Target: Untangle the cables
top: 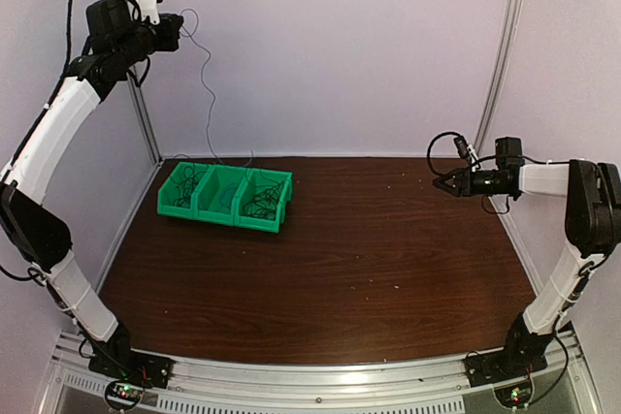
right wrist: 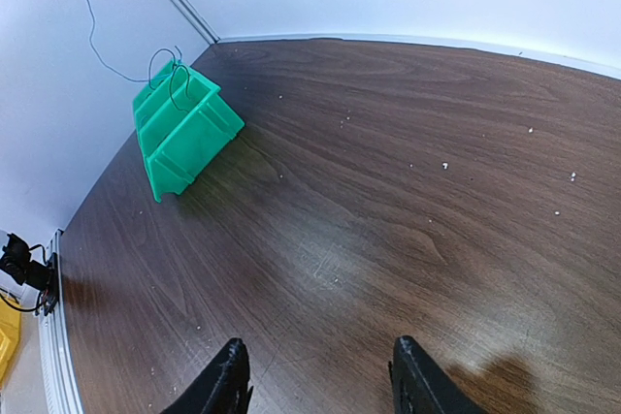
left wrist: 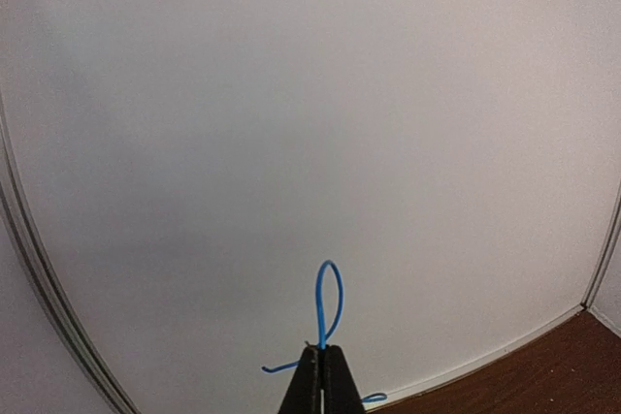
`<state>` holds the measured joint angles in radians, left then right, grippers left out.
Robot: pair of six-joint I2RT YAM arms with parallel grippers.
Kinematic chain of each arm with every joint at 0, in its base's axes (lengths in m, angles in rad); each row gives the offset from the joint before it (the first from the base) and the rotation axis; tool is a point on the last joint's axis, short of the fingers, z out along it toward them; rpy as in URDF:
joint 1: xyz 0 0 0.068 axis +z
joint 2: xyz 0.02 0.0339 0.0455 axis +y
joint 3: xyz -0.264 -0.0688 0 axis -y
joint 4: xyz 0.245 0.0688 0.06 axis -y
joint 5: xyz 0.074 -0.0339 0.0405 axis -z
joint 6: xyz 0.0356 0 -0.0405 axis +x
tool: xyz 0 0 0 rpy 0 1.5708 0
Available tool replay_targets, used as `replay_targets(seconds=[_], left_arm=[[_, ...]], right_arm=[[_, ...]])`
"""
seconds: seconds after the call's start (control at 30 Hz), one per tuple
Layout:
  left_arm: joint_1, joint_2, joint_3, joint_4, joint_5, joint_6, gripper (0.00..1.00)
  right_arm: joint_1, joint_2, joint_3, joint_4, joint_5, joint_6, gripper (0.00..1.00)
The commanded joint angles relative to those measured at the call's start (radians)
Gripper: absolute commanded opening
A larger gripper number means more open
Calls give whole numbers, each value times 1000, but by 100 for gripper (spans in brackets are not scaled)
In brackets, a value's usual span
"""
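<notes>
The left wrist view alone shows the grip: the left pincer is pressed together on a blue cable, which loops up above the fingertips against the pale wall, with short ends poking out to either side; the top view adds what that one cannot, the same pincer held high at the back left and the cable hanging from it in a wavy line down to the green bin; the right wrist view shows the right pincer with its fingers apart and nothing between them, above bare table, well apart from the bin.

The table is dark brown wood grain, dotted with small pale specks; pale walls close it in at the back and sides, with metal posts at the corners.

The bin stands at the table's back left, three compartments side by side; thin dark cables lie tangled in the left and right compartments; what is in the middle one is hard to make out.
</notes>
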<state>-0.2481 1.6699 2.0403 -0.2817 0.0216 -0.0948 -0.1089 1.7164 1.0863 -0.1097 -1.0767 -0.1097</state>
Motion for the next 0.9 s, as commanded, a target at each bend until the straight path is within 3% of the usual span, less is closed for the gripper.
replay_targets(seconds=[0.0, 0.23, 0.87], left_arm=[[7, -49, 24, 64, -43, 9, 0], [7, -20, 29, 29, -61, 32, 0], [50, -23, -173, 91, -106, 46, 0]], right_arm=[[-2, 8, -6, -2, -9, -15, 51], [-2, 11, -5, -2, -10, -16, 51], [-2, 17, -8, -6, -6, -22, 51]])
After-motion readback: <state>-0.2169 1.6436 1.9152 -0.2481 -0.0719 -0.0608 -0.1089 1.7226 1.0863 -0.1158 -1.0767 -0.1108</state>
